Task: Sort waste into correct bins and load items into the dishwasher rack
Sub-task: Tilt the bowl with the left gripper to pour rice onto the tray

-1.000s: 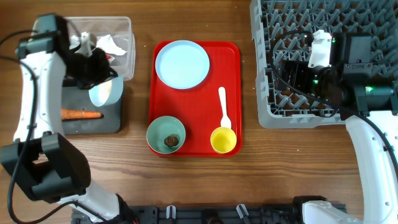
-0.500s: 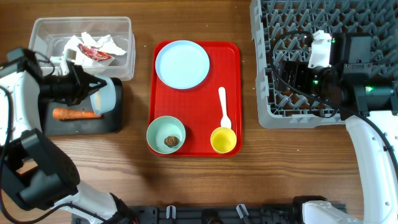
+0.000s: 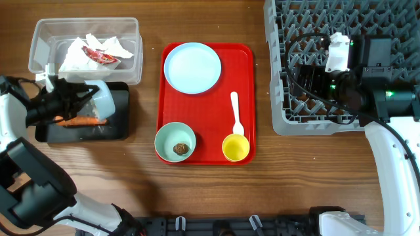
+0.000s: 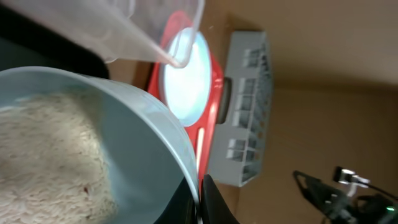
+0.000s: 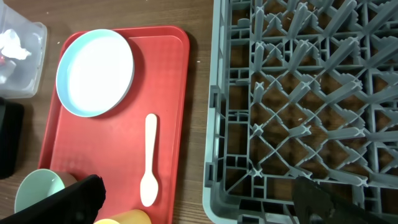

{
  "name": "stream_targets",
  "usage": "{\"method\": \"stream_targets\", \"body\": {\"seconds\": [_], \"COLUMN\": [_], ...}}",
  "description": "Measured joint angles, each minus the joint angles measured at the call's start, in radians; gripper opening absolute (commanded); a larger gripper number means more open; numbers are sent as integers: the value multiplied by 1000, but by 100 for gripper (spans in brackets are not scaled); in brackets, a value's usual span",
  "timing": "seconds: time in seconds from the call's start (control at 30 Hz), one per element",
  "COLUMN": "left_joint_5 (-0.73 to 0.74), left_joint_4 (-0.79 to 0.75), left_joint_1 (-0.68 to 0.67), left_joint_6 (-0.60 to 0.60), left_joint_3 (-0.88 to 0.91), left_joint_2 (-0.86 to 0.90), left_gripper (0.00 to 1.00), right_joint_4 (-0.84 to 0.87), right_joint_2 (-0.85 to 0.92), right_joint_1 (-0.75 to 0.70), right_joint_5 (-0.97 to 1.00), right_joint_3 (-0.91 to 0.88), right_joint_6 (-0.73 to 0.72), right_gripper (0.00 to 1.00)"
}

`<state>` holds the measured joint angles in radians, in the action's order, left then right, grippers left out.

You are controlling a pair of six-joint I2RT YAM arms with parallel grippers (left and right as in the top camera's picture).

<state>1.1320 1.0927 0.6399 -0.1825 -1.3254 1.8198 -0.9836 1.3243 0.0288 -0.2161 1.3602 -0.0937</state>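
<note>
My left gripper (image 3: pixel 87 99) is shut on the rim of a pale mint bowl (image 3: pixel 104 105), held tilted over the black tray (image 3: pixel 118 130). In the left wrist view the jaws pinch the bowl's (image 4: pixel 134 143) rim, and white rice (image 4: pixel 43 155) lies inside. An orange carrot (image 3: pixel 82 120) lies on the black tray. The clear tub (image 3: pixel 46 29) holds a crumpled napkin (image 3: pixel 115 47) and a red wrapper (image 3: pixel 98 56). My right gripper (image 5: pixel 198 202) hangs open over the left edge of the grey dishwasher rack (image 3: pixel 348 16), holding nothing.
The red serving tray (image 3: pixel 246 56) carries a pale-blue plate (image 3: pixel 192 67), a white spoon (image 3: pixel 236 113), a yellow cup (image 3: pixel 235 147) and a second mint bowl (image 3: pixel 175 142) with a brown lump in it. Bare wooden table lies in front.
My left arm has swung the bowl down and to the left, still over the black tray. The right arm has not moved.
</note>
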Motion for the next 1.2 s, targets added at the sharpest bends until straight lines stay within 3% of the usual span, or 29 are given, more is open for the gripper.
{"method": "stream_targets", "body": {"seconds": [0.27,0.73,1.2], "left_joint_5": [173,355,411], "left_joint_4": [-9,-5,15], "left_joint_1": [16,16,30], "left_joint_6": [0,8,31], "left_joint_3": [0,0,0], "left_joint_2": [1,1,1], "left_gripper": [4,4,4], "right_joint_4": [-8,-9,-11], "right_joint_2": [0,0,0], "right_joint_1": [0,0,0], "right_joint_5": [0,0,0], "right_joint_3": [0,0,0], "right_joint_6": [-4,-12,-23], "right_gripper": [100,100,100]}}
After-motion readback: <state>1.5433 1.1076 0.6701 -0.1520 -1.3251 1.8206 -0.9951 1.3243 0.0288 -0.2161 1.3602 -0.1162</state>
